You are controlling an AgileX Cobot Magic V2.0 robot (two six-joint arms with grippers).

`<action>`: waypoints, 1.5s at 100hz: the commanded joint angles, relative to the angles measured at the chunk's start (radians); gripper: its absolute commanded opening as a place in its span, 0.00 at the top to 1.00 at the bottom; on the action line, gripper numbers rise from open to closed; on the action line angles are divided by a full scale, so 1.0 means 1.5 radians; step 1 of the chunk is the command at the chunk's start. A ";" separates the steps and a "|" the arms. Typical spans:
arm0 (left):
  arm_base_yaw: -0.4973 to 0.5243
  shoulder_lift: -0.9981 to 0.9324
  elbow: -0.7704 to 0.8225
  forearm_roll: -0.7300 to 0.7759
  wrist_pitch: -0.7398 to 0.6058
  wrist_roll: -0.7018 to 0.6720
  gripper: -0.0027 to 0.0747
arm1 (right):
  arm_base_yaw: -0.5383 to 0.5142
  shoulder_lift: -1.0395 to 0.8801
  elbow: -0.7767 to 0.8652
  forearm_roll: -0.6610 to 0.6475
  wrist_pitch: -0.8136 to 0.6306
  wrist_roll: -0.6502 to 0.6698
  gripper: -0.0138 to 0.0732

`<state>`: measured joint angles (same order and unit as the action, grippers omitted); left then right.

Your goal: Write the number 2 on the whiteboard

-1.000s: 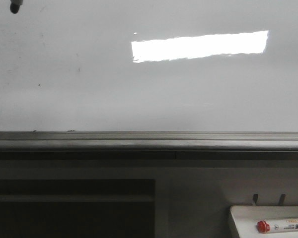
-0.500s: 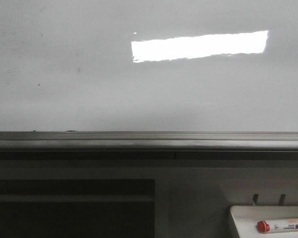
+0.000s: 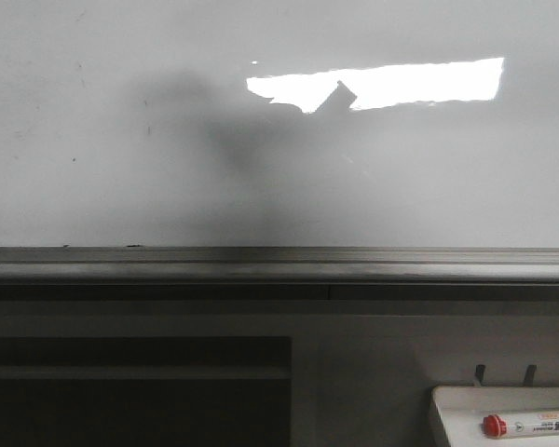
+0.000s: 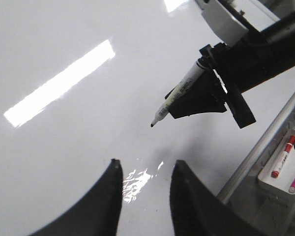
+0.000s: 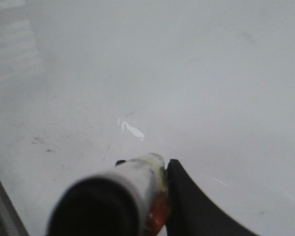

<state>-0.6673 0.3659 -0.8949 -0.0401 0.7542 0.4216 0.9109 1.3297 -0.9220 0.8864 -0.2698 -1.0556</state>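
Whiteboard (image 3: 373, 177) fills the front view, blank of any number 2, with a grey ledge (image 3: 279, 265) below and an arm's shadow across its glare. Right gripper (image 4: 199, 91) pinches a black-tipped marker (image 4: 179, 96), tip well off the board. Left gripper (image 4: 145, 194) hangs spread, holding nothing. Red-capped marker (image 3: 531, 426) lies in a white tray (image 3: 447, 410).

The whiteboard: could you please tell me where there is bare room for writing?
Nearly the whole whiteboard is bare: the stretch between the light reflection and the grey ledge has no strokes. It is crowded only in the tray with its red-capped marker.
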 commanded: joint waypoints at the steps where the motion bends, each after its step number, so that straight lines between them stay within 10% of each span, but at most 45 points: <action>1: 0.004 -0.026 0.007 0.027 -0.034 -0.058 0.90 | -0.012 0.017 -0.028 -0.014 -0.060 -0.001 0.93; 80: 0.004 -0.086 0.099 -0.030 -0.044 -0.062 0.99 | -0.152 0.013 -0.056 0.018 -0.042 -0.049 0.93; 105: 0.004 -0.086 0.099 -0.030 -0.044 -0.062 0.99 | -0.152 -0.031 -0.018 0.257 -0.090 -0.200 0.93; 150: 0.004 -0.086 0.099 -0.031 -0.044 -0.062 0.99 | -0.030 0.043 0.046 0.344 0.002 -0.201 0.92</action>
<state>-0.6628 0.2240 -0.7251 -0.0719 0.7692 0.3430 0.8226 1.3560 -0.8391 1.3911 -0.2459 -1.3440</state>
